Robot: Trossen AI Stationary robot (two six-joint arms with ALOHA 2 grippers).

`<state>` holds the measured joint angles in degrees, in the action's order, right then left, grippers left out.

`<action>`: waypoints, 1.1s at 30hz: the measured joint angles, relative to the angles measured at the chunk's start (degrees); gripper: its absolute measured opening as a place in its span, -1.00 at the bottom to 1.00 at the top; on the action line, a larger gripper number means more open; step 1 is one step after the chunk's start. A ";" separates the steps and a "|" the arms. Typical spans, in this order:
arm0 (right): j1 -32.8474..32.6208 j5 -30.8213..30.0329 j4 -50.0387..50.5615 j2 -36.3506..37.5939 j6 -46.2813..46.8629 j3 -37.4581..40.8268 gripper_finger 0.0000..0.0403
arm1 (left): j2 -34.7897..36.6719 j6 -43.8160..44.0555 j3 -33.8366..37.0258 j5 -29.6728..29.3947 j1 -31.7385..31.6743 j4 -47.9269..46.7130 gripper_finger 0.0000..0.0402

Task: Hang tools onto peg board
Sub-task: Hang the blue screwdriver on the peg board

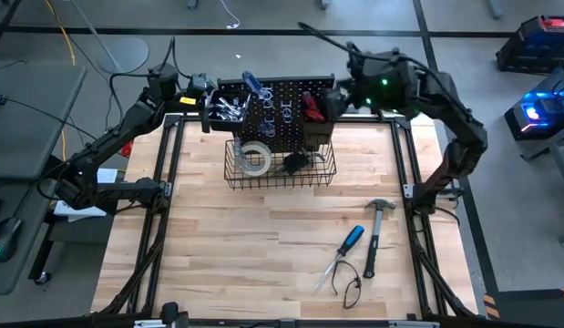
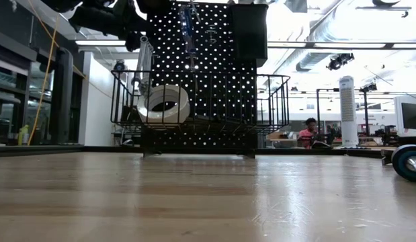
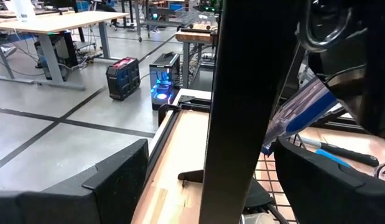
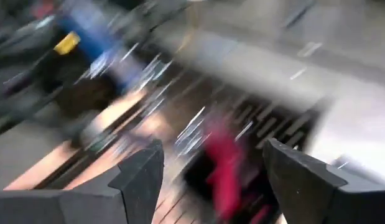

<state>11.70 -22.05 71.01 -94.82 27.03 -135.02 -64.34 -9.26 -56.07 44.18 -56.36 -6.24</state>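
Hovering above the red pliers in the peg board bin, right gripper is spread wide, nothing held; left gripper likewise spread beside board's edge.

Left tool open; right tool open.

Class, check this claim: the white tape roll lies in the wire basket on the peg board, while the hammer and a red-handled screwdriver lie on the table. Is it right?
Not quite. In the high view the screwdriver on the table has a blue handle, not red. The tape roll does lie in the wire basket on the peg board, and the hammer on the table.
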 joint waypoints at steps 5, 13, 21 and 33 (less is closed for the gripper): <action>-5.26 13.86 13.31 -0.30 9.62 0.87 0.30 | 0.00 -0.39 0.00 0.01 -0.08 -0.04 0.61; -19.42 25.57 18.79 0.50 31.07 18.27 0.30 | 0.00 -0.45 0.02 0.00 -0.15 -0.26 0.61; -28.96 35.78 3.97 1.77 56.31 47.69 0.30 | 0.02 -1.18 0.00 0.02 -0.26 -0.12 0.61; -38.07 31.73 -16.28 2.66 98.66 73.32 0.29 | 0.02 -1.50 0.02 0.02 -0.26 -0.15 0.61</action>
<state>-26.37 9.68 54.73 -92.15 125.69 -61.70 -64.31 -10.76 -56.05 44.21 -56.62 -6.39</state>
